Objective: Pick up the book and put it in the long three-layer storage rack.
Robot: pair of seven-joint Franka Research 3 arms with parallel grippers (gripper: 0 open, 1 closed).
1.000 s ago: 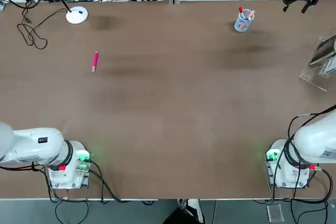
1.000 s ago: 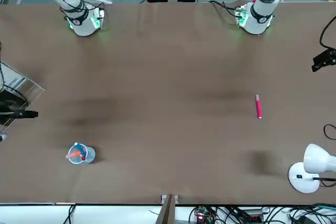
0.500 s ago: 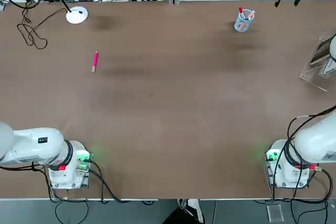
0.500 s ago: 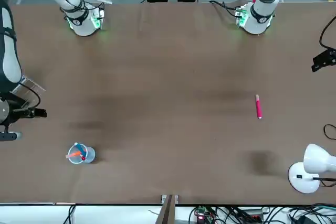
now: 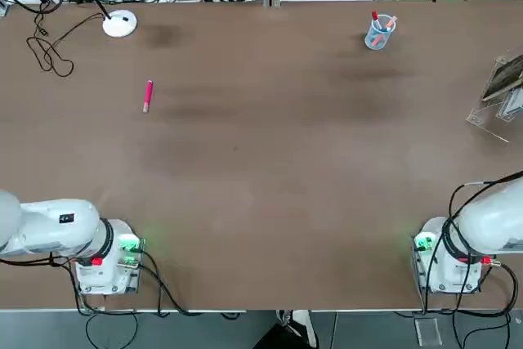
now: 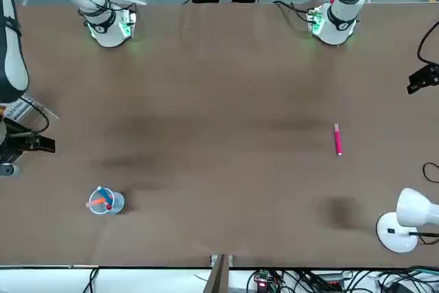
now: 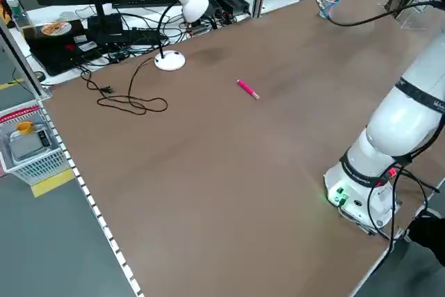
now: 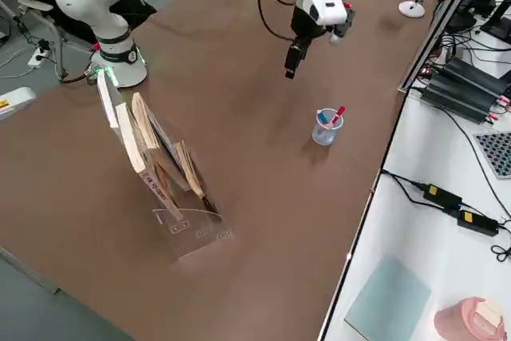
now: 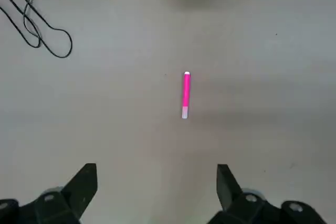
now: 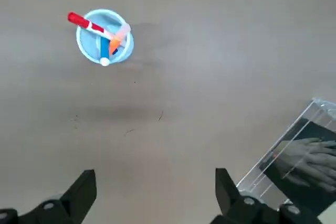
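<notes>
The book (image 10: pixel 302 163) stands inside the long three-layer storage rack (image 8: pixel 172 173), at the right edge of the top view. Right gripper (image 8: pixel 293 60) hangs released, empty, top centre of the right side view. Left gripper (image 9: pixel 156 182) released too.

Overhead and front cameras both cover the table (image 5: pixel 270 202).
</notes>
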